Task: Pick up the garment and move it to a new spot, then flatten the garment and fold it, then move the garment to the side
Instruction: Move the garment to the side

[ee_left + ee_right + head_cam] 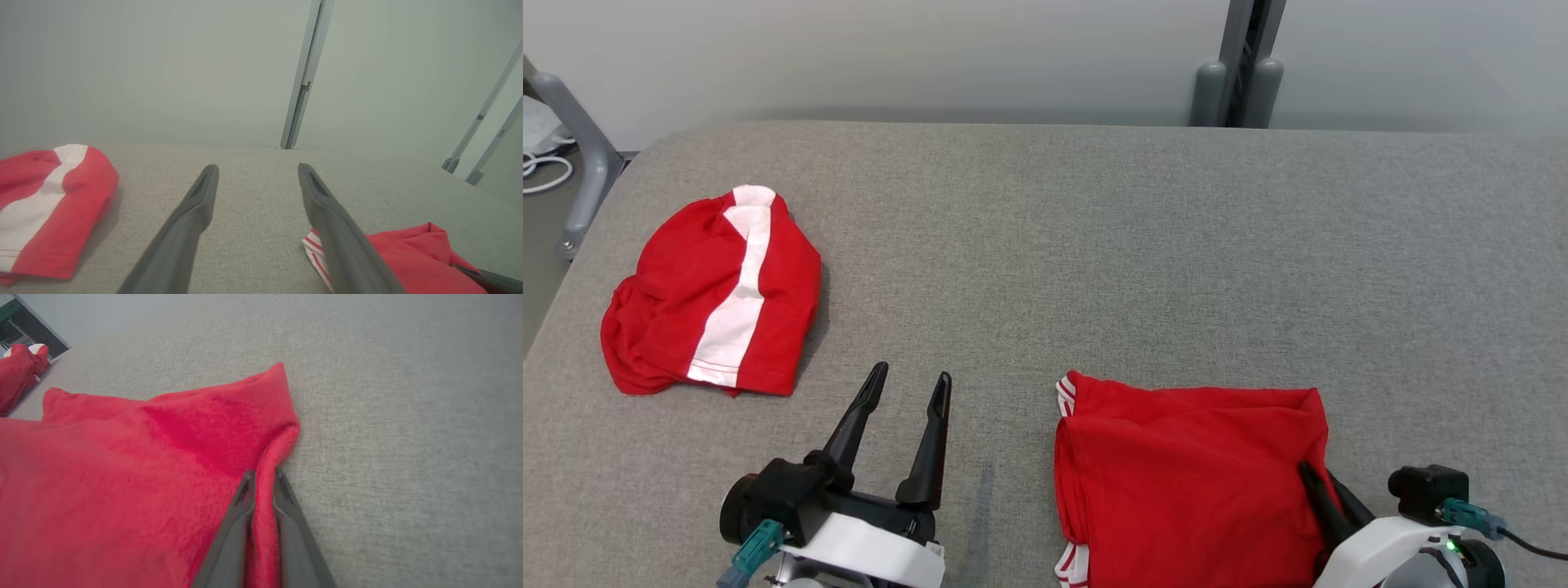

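A red garment (1184, 474) with white-striped trim lies folded into a rough rectangle near the table's front edge, right of centre. My right gripper (1316, 478) is at its right edge, and the right wrist view shows the gripper (264, 473) shut on a pinched ridge of the red cloth (122, 477). My left gripper (912, 373) hovers open over bare table to the left of the garment, with nothing between its fingers (258, 167). In the left wrist view the garment's striped corner (408, 261) lies just beside the right-hand finger.
A second red garment (715, 294) with a broad white stripe lies bunched at the table's left side (45, 212). The grey fabric table (1094, 245) stretches wide behind both. A grey post (1241, 73) stands behind the far edge, and a metal frame (580, 147) off the left corner.
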